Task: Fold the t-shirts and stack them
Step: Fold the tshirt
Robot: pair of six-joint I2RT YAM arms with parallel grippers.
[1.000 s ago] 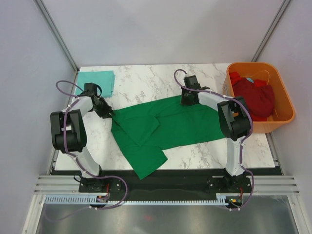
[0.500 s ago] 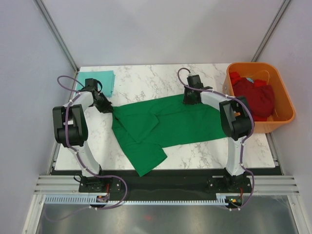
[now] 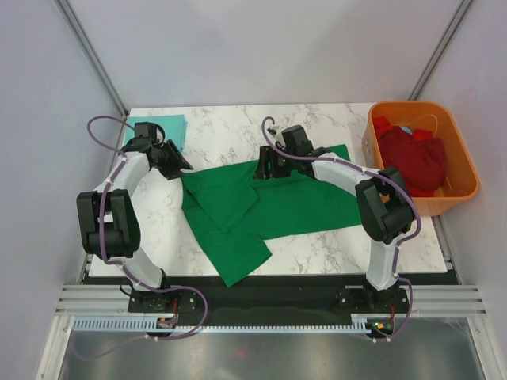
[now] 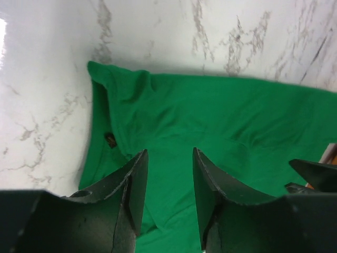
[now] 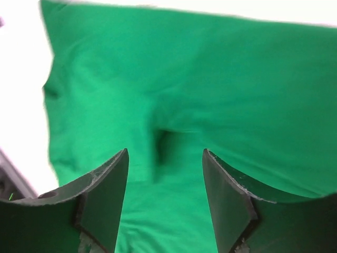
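A dark green t-shirt lies spread across the middle of the marble table, one part reaching toward the near edge. My left gripper hovers open just off its left back corner; in the left wrist view the gripper has only green cloth below it. My right gripper stands open over the shirt's back edge, and in the right wrist view it is empty above the cloth. A folded pale teal t-shirt lies at the back left. Dark red t-shirts fill the tub.
The orange plastic tub stands at the table's back right corner. Bare marble shows behind the green shirt and at the near right corner. Grey walls close in the cell on three sides.
Both grippers have opened and let go of the green shirt's back edge. The right gripper has slid left along that edge. The left gripper has drawn slightly back from its corner.
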